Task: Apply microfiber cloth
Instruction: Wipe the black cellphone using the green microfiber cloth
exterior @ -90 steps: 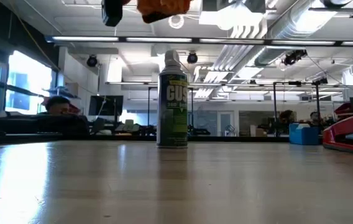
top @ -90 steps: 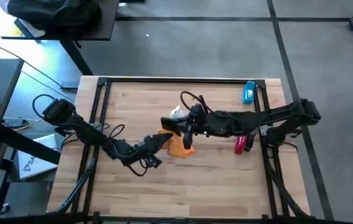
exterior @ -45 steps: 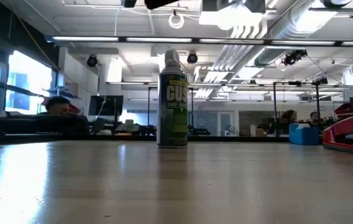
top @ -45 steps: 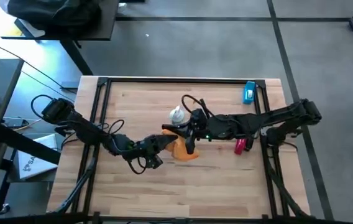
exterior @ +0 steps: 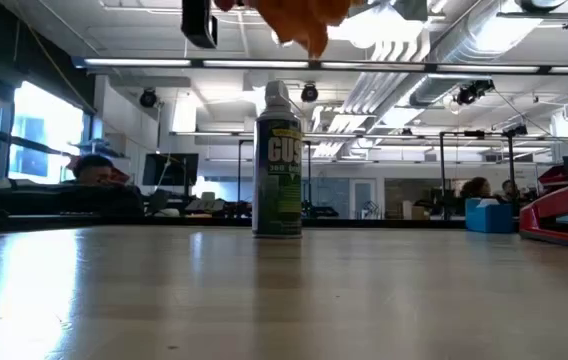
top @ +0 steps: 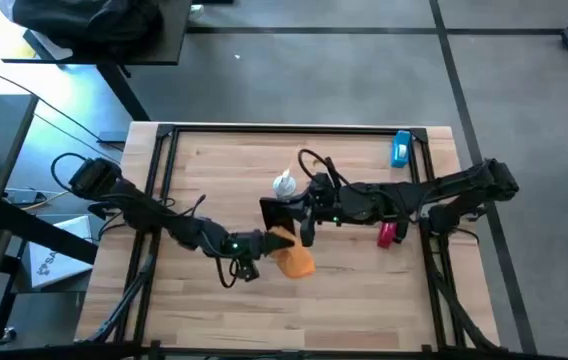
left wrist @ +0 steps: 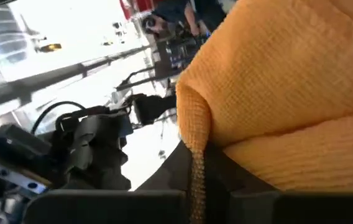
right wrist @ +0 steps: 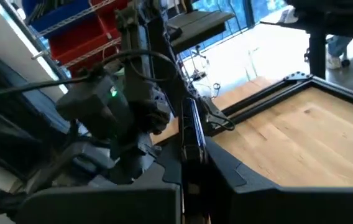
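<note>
The bright-orange microfiber cloth [top: 296, 262] hangs bunched above the table's middle, with my left gripper [top: 267, 245] shut on it. It fills the left wrist view as the cloth [left wrist: 276, 93] and shows at the top of the low view as the cloth [exterior: 299, 15]. Just beyond it, toward the far edge, my right gripper [top: 300, 215] is shut on the black phone [top: 276, 213], which also sits clear of the table. In the right wrist view the phone [right wrist: 192, 130] shows edge-on. My left gripper pinches a bunched fold of the cloth [left wrist: 195, 168] between its two fingers, coming roughly level from the table's left. The cloth bulges past the fingers and hangs clear of the table. My right gripper pinches the phone's end [right wrist: 192, 165] between its two fingers, coming level from the table's right. The phone stands on edge, lifted clear, its free end pointing toward the left arm.
A green and white spray can [top: 284, 183] stands upright just behind the phone, and is the can [exterior: 277, 160] in the low view. A red stapler [top: 389, 232] lies under the right arm. A blue object [top: 401, 148] sits at the far right corner.
My left gripper has carried the cloth toward the table's near edge and a little to the right, out from beside the phone. In the low view the cloth left the picture's top and has come back lower. The phone has shifted slightly toward the near edge.
</note>
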You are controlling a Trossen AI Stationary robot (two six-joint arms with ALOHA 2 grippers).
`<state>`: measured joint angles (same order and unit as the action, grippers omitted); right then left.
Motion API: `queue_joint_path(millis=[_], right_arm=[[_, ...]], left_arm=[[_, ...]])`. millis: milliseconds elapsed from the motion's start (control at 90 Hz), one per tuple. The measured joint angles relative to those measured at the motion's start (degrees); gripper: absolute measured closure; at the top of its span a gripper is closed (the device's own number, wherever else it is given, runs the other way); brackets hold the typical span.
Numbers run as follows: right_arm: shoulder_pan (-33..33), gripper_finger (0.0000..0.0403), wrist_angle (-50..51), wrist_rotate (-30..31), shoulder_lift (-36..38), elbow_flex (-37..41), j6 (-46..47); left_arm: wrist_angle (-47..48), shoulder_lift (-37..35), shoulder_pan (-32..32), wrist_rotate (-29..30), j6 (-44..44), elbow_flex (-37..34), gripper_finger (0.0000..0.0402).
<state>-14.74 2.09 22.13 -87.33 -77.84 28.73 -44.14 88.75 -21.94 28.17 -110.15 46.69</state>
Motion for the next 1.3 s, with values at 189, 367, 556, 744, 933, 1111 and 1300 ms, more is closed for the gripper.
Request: queue_joint_path(millis=[189,367,556,744,933,1111,1300], right_arm=[[0.0,0.0396,-0.1,1.4,0.2,-0.2,-0.3],[0.1,0.0396,0.5,1.8,0.2,-0.2,0.0],[-0.1,0.0396,1.0,0.9,0.1,-0.3,0.4],[-0.2,0.0396,1.5,1.4,0.2,-0.3,0.9],[-0.3,0.0396,2.0,1.2,0.0,0.0,0.7],[-0.2,0.0396,1.6,2.4,-0.3,0.1,-1.0],[0.3,0.0396,0.8,3.7,-0.3,0.1,-1.4]], left_arm=[[-9.4,0.1,2.6,3.3,-6.4,-0.1,0.0401],[-18.7,0.1,3.8,2.9,-11.6,-0.1,0.0401],[-22.1,0.0,3.8,0.3,-19.0,-0.1,0.0401],[-22.6,0.0,3.9,-2.9,-21.7,-0.1,0.0401],[-17.5,-0.3,3.9,-3.4,-5.9,0.0,0.0401],[-7.3,1.2,3.9,-5.4,2.0,0.2,0.0401],[-7.2,5.0,3.9,-5.4,3.0,0.2,0.0401]])
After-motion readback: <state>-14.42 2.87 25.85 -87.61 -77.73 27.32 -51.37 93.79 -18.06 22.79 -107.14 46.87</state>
